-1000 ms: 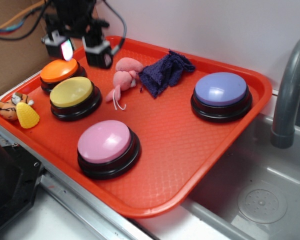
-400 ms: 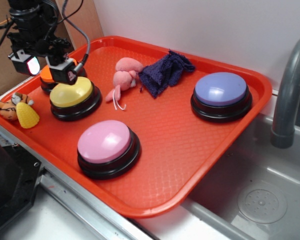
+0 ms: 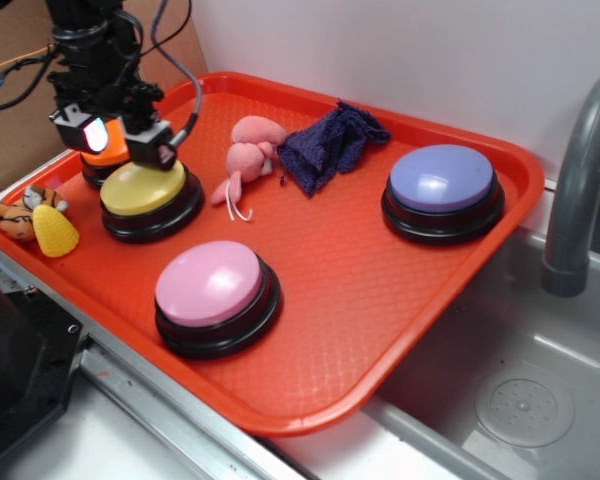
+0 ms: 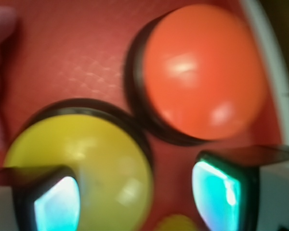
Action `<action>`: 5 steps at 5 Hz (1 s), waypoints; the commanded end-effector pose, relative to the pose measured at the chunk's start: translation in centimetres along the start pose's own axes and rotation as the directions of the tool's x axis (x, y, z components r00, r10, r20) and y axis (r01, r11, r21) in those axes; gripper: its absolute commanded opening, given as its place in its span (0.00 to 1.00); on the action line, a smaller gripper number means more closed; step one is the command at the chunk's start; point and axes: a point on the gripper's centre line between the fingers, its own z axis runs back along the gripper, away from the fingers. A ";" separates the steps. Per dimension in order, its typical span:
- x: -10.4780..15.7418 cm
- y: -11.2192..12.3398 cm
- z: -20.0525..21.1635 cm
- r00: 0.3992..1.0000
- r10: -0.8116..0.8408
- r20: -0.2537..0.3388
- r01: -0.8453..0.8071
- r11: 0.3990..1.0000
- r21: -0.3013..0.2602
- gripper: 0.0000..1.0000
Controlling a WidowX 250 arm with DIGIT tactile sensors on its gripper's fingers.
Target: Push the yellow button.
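Observation:
The yellow button [image 3: 143, 188], domed on a black base, sits at the left of the red tray [image 3: 360, 290]. My gripper [image 3: 117, 140] hangs open just above its far edge, between it and the orange button [image 3: 108, 156], which it mostly hides. In the wrist view the yellow button [image 4: 86, 159] lies under the left finger and the orange button [image 4: 202, 72] is ahead on the right. My gripper [image 4: 137, 202] holds nothing; one fingertip is over the yellow dome, the other over bare tray.
A pink button [image 3: 215, 285] and a purple button [image 3: 442, 185] share the tray with a pink plush [image 3: 250, 150] and a dark blue cloth [image 3: 330, 140]. A yellow cone toy [image 3: 52, 230] and tiger toy [image 3: 15, 215] lie at the left edge. A grey faucet [image 3: 580, 180] and a sink [image 3: 520, 400] are to the right.
The gripper came from the back of the tray leftward and toward the front, then shifted slightly right and lower, over the yellow button's far edge. It stays open.

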 end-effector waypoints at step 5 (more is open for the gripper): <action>-1.5 1.2 5.3 0.998 0.039 0.045 -0.037 0.999 -0.029 1.00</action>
